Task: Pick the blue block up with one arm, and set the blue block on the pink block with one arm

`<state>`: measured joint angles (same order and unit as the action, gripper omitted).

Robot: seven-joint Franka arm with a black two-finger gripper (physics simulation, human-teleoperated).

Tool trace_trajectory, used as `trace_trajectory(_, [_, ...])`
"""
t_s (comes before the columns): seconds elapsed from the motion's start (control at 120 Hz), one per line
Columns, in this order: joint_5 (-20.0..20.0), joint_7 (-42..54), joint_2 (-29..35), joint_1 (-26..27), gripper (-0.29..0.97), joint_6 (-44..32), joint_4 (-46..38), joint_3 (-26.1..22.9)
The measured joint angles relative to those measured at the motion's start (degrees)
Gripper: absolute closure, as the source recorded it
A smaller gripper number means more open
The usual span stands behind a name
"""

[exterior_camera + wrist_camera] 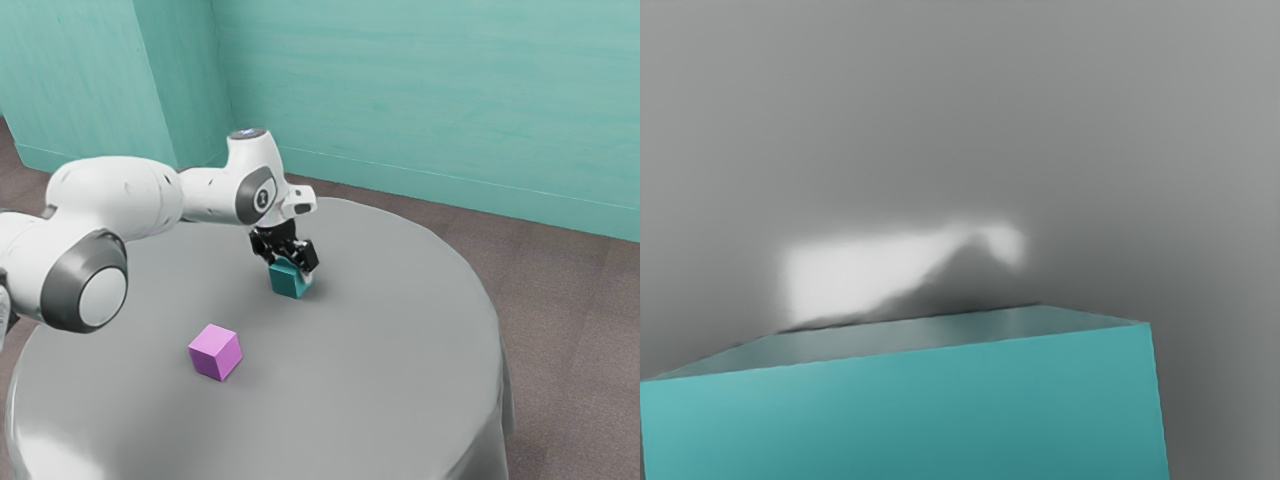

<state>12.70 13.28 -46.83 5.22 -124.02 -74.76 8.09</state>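
Your black gripper (290,256) sits right on top of the blue block (288,282), which looks teal and stands on the round grey worktop (400,330), toward its far side. The gripper's black parts overlap the block's upper edge, but you cannot tell from here whether it has closed on the block or is only poised around it. The main risk is a shallow hold: the gripper appears to meet only the top part of the block, so a lift could let it slip or swing out. The block seems nearly square to the gripper, so closing should catch flat faces, not corners, and hardly twist or push it aside. The pink block (216,352) lies well apart, nearer the front of the worktop and toward the exterior view's left, so a loose hold would have to survive that carry, and a crooked release there could tip the blue block off. Your arm (150,200) comes in from the exterior view's left, stretched low across the worktop, with the wrist bent to point straight down. In the wrist view the blue block (910,400) looms large just beneath the hand.
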Motion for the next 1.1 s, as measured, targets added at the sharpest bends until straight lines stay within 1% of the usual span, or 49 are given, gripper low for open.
trace_trajectory(0.125, [0.19,0.93,-0.53,0.09,0.00,-0.01,0.34,0.00])
trace_trajectory(0.208, [1.28,1.42,-0.34,0.33,0.01,-0.01,0.08,0.06])
trace_trajectory(0.325, [2.17,1.96,-0.03,0.27,0.20,0.02,-0.42,0.14])
trace_trajectory(0.425, [2.30,2.18,0.68,0.39,0.31,-0.01,-0.98,0.21])
trace_trajectory(0.475, [2.07,2.19,4.45,1.14,0.33,-0.03,-4.75,0.37])
trace_trajectory(0.525, [0.94,1.68,13.77,1.97,0.33,-0.06,-13.63,0.72])
trace_trajectory(0.592, [-2.07,0.22,26.73,2.86,0.33,-0.10,-25.98,0.80])
trace_trajectory(0.65, [-3.91,-1.39,37.98,3.12,0.33,-0.11,-37.30,0.62])
trace_trajectory(0.7, [-4.94,-2.79,45.45,2.86,0.33,-0.11,-44.95,0.40])
trace_trajectory(0.758, [-5.71,-4.52,51.65,2.18,0.33,-0.12,-51.68,-0.01])
trace_trajectory(0.833, [-6.30,-6.67,55.34,2.22,0.33,-0.12,-56.37,-0.18])
trace_trajectory(0.892, [-6.57,-8.29,56.54,2.42,0.33,-0.12,-58.33,-0.23])
trace_trajectory(1.017, [-6.68,-11.58,53.36,2.48,0.33,-0.16,-58.46,-0.25])
trace_trajectory(1.1, [-6.70,-13.99,50.81,2.47,0.33,-0.19,-57.09,-0.24])
